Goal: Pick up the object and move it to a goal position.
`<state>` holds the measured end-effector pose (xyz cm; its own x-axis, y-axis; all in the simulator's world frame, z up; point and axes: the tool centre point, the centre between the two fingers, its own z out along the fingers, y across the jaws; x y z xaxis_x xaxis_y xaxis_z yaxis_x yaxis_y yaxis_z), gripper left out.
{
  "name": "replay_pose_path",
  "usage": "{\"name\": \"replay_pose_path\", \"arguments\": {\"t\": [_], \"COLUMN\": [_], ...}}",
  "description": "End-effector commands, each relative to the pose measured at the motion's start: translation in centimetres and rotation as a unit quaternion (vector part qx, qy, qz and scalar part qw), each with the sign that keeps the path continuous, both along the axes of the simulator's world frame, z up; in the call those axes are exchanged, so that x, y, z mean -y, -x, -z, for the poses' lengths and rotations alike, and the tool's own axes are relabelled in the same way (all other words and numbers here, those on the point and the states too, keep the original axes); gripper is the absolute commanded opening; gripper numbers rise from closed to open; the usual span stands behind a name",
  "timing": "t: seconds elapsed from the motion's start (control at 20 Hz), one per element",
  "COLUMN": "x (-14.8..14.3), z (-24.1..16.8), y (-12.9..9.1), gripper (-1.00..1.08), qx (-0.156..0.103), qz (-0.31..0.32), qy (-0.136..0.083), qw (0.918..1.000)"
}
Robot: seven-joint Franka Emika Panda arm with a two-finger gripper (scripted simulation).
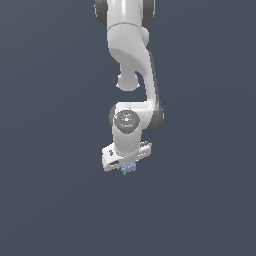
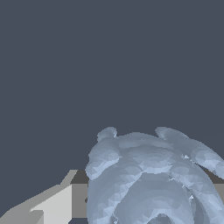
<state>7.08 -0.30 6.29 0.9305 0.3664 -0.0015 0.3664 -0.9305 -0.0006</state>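
The white arm (image 1: 131,65) comes down from the top centre of the exterior view and bends at a rounded joint in the middle of the frame. Below that joint sits the wide white hand, tilted so its end at the exterior view's left hangs a little lower. The claw (image 1: 128,167) is just under this hand, a little below the frame's centre. The fingers are mostly hidden behind the hand and the thing they carry.

The object (image 1: 129,169), a tiny pale blue knobbly blob, sits right at the underside of the hand, in the lower middle of the exterior view, with plain dark grey-blue background all around it. It looks lifted and gripped by the claw, closed in on it.

In the wrist view the object (image 2: 148,179) fills the lower right of the frame, lumpy with rounded ridges and small protrusions. One grey finger (image 2: 48,203) shows at the lower left, touching the blob's side
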Motion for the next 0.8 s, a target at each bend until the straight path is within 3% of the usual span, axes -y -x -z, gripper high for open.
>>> {"name": "replay_pose_path", "arguments": {"t": [0.0, 0.75], "x": [-0.3, -3.2], "z": [-1.5, -16.9], "y": [0.1, 1.3], "gripper": [-1.0, -1.0], "qx": [0.001, 0.001], "qz": [0.0, 0.0], "qy": [0.0, 0.0], "qw": [1.0, 1.0]}}
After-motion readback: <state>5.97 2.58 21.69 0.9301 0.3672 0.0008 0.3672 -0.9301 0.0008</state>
